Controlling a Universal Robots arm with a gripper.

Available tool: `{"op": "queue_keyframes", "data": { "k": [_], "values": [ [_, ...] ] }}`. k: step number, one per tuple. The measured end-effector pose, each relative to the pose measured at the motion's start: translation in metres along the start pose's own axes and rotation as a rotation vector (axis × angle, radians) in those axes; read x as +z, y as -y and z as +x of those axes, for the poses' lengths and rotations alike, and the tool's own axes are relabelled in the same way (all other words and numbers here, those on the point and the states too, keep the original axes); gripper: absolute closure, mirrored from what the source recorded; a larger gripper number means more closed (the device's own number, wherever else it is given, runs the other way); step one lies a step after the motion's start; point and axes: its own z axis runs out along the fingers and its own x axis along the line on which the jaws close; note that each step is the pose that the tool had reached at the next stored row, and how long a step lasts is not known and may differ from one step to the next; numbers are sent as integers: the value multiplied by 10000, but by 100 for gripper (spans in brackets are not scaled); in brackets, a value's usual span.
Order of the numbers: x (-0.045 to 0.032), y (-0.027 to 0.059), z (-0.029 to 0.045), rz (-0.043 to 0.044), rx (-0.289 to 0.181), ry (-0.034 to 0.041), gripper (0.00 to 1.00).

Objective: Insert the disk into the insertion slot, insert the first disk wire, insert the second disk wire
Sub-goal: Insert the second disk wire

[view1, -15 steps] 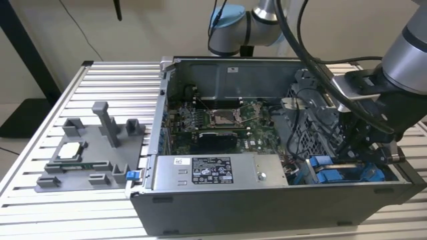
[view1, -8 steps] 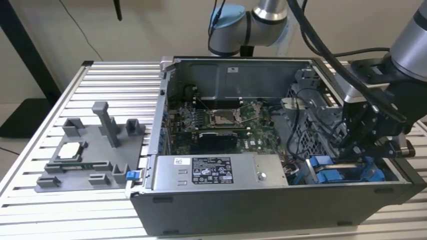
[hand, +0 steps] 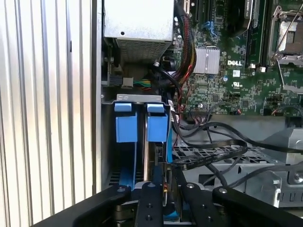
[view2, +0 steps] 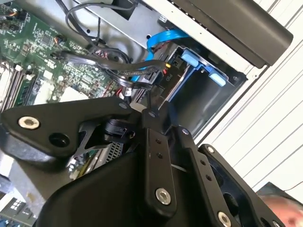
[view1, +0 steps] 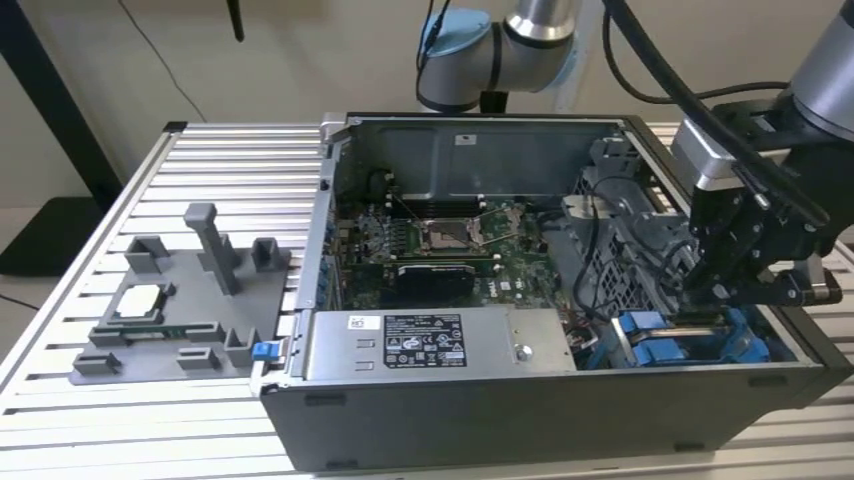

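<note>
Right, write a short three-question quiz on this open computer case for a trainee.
1. True or false: the black robot hand hangs over the bright blue plastic disk carriers.
2. In the first wrist view, how many blue carrier handles stand side by side in the grey sheet-metal drive cage? A one, B two, C four.
3. Fill in: the grey power-supply box with the black-and-white sticker lies to the exterior view's ____ of the carriers.
Key: 1 true; 2 B; 3 left.

Beige wall (view1: 307,60); ribbed aluminium tabletop (view1: 80,400); perhaps dark flooring.
</note>
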Motion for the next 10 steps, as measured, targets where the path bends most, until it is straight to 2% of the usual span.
{"op": "queue_keyframes", "data": {
  "k": [10],
  "values": [
    [-168,9,-18,0,0,1,0]
  ]
}}
